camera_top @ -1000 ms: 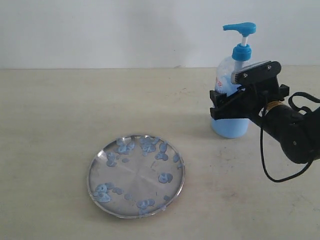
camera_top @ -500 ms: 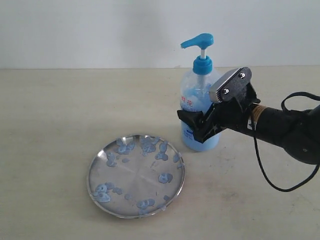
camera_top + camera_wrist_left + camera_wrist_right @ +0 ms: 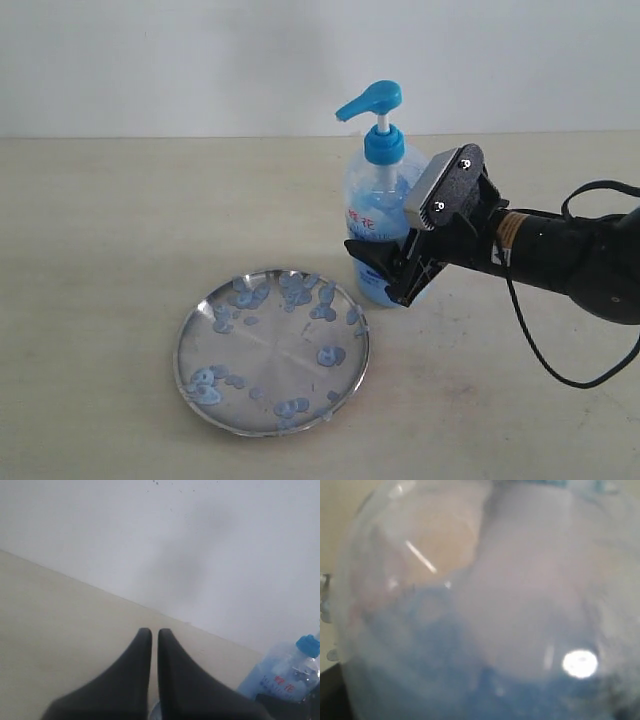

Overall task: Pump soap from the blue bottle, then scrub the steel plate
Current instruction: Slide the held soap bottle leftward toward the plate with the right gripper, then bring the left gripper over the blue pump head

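The blue bottle (image 3: 374, 212) stands leaning slightly, just right of the steel plate (image 3: 282, 345), its blue pump head (image 3: 371, 101) pointing left. My right gripper (image 3: 386, 270) is shut on the bottle's lower body from the right. In the right wrist view the bottle (image 3: 470, 605) fills the picture and hides most of the fingers. Pale blue blobs lie across the plate. My left gripper (image 3: 151, 632) is shut with nothing in it, up above the table; the bottle (image 3: 286, 672) shows off to its side. The left arm is outside the exterior view.
The beige table (image 3: 120, 230) runs back to a white wall (image 3: 200, 60). A black cable (image 3: 560, 370) loops under the right arm.
My right gripper has carried the bottle leftward and forward, from the right back of the table to the plate's right rim. The plate has stayed put.
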Controlling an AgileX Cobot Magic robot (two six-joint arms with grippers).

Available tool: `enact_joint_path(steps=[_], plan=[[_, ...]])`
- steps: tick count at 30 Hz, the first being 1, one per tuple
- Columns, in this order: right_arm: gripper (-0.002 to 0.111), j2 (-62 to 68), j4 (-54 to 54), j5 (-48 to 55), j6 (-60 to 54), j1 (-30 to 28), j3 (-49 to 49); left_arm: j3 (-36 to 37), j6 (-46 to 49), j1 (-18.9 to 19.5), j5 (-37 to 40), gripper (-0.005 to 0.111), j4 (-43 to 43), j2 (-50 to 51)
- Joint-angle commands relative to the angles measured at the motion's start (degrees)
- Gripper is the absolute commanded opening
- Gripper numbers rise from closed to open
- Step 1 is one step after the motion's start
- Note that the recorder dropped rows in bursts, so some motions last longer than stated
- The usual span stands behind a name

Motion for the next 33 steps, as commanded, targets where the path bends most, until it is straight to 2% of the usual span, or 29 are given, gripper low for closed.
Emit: enact_joint_path(steps=[1,6,8,11,14,15,16,19,21,24,25,27,30,33], plan=[[0.001,1.41,-3.55,11.91,-3.88,0.0,0.95,0.0,-2.47,-0.17,-1.1,0.004,-1.0,-0.15],[0.001,1.41,-3.55,12.06,-4.43,0.0,0.95,0.0,-9.25,-0.17,-5.41,0.004,-2.93,-0.15],[0.001,1.41,-3.55,12.05,-4.65,0.0,0.95,-0.63,-8.74,-0.17,-6.07,0.004,-2.1,3.65],[0.001,1.41,-3.55,12.05,-4.76,0.0,0.95,-3.86,-8.37,-0.62,-7.22,0.004,0.95,15.39],[0.001,1.41,-3.55,12.05,-4.76,0.0,0.95,-11.81,-7.83,-3.96,-10.37,0.004,11.21,29.7],[0.001,1.41,-3.55,12.05,-4.76,0.0,0.95,-15.32,-7.83,-5.72,-12.2,0.004,16.25,35.07],[0.001,1.41,-3.55,12.05,-4.76,0.0,0.95,-23.22,-8.54,-9.78,-14.53,0.004,27.07,45.88],[0.001,1.41,-3.55,12.05,-4.76,0.0,0.95,-33.94,-12.79,-15.57,-17.04,0.004,41.98,60.01],[0.001,1.41,-3.55,12.2,-4.75,0.0,0.95,-39.71,-14.35,-18.06,-22.94,0.004,50.83,68.46],[0.001,1.41,-3.55,12.52,-4.75,0.0,0.95,-45.29,-15.96,-18.87,-38.93,0.004,57.87,78.27],[0.001,1.41,-3.55,12.63,-4.75,0.0,0.95,-46.89,-16.05,-18.87,-44.55,0.004,58.07,81.35],[0.001,1.41,-3.55,12.89,-4.75,0.0,0.95,-50.03,-18.09,-18.87,-50.49,0.004,56.49,86.18],[0.001,1.41,-3.55,12.89,-4.75,0.0,0.95,-56.18,-22.18,-18.97,-52.32,0.004,56.23,93.58],[0.001,1.41,-3.55,13.13,-4.75,0.0,0.95,-64.28,-33.08,-19.01,-52.9,0.004,68.2,99.28]])
